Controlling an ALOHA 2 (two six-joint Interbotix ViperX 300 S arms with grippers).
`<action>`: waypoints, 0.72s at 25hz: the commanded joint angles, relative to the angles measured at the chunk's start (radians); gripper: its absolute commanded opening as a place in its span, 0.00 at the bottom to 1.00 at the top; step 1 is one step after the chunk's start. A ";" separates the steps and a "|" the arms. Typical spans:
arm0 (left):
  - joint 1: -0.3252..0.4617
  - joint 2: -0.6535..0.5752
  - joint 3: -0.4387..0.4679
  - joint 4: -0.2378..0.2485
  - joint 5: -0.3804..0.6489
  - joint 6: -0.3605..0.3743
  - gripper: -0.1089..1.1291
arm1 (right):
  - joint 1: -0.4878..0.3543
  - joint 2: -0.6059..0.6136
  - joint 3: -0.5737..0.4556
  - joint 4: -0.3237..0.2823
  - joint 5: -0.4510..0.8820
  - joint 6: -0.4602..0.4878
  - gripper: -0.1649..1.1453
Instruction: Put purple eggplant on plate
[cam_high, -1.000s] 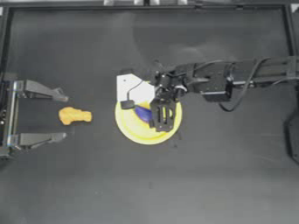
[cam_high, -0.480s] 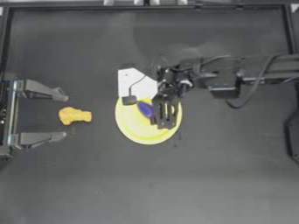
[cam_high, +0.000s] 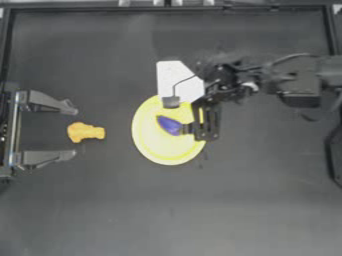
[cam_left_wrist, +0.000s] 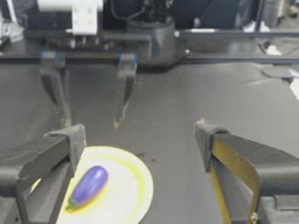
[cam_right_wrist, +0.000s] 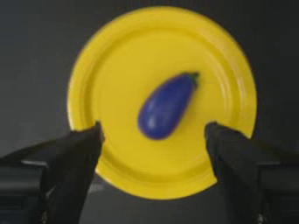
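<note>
On the plate (cam_high: 150, 145), near its middle, the purple eggplant (cam_high: 169, 125) is lying flat, free of any grip, and we are judging the placing itself as done. We are holding the right tool (cam_high: 205, 121) over the plate's rim on the side away from the orange nugget (cam_high: 85, 132); in the right wrist view its two jaws are standing well apart, with the eggplant (cam_right_wrist: 168, 106) lying between and beyond them, touching neither.

What we are worrying about is the way out. If we draw the right tool back low across the plate, a jaw may clip the raised rim (cam_right_wrist: 245, 94) and drag or tip the light plate, and the smooth, rounded eggplant may roll toward the rim or off onto the tabletop (cam_high: 100, 210). Bringing the jaws together too early, while still low, may also nudge it. We are favouring a lift away from the plate first, then a retreat.

Beyond the nugget from the plate, the left tool (cam_high: 45, 130) is waiting with jaws apart, too far off to disturb anything. The white piece near the plate's rim is a part of the right arm.
</note>
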 joint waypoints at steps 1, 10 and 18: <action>0.002 0.009 -0.015 0.000 -0.005 0.003 0.92 | 0.006 -0.112 0.060 0.032 -0.083 0.000 0.87; 0.002 0.009 -0.020 0.000 0.008 0.006 0.92 | 0.061 -0.293 0.245 0.098 -0.273 0.000 0.87; 0.002 0.008 -0.023 0.000 0.023 0.008 0.92 | 0.084 -0.451 0.416 0.110 -0.433 0.003 0.87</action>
